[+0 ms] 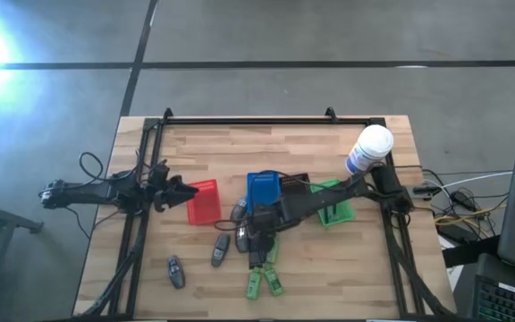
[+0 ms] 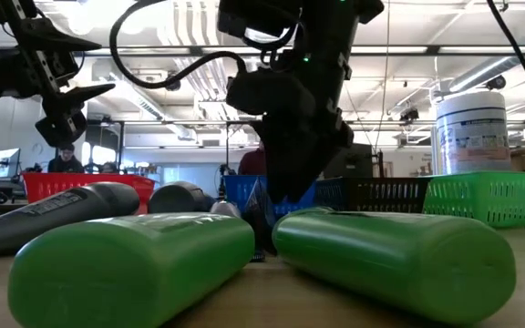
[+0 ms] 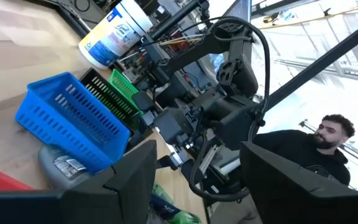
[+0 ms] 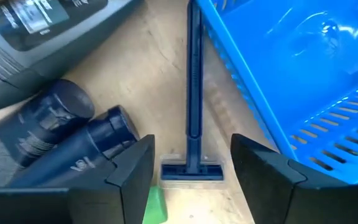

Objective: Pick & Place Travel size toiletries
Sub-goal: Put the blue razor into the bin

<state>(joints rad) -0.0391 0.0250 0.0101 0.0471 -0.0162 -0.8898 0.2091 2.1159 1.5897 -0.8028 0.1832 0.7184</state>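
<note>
My right gripper [image 4: 191,158] is open and low over the table at the blue basket's [image 1: 262,190] near side. Its fingers stand on either side of a slim dark blue razor [image 4: 193,118] that lies flat on the wood and touch nothing. A dark blue little bottle [image 4: 73,140] and a grey rounded item [image 4: 36,25] lie beside it. Green bottles [image 1: 253,284] [image 1: 274,283] and grey items [image 1: 175,271] [image 1: 220,250] lie nearer the front edge. My left gripper [image 1: 184,190] is open and empty, in the air by the red basket [image 1: 204,203].
A dark basket [image 1: 295,183] and a green basket [image 1: 333,207] stand right of the blue one. A big white canister [image 1: 369,150] stands at the back right. Two green bottles [image 2: 135,264] [image 2: 399,255] lie close before the low camera. A person [image 3: 319,155] is beyond the table.
</note>
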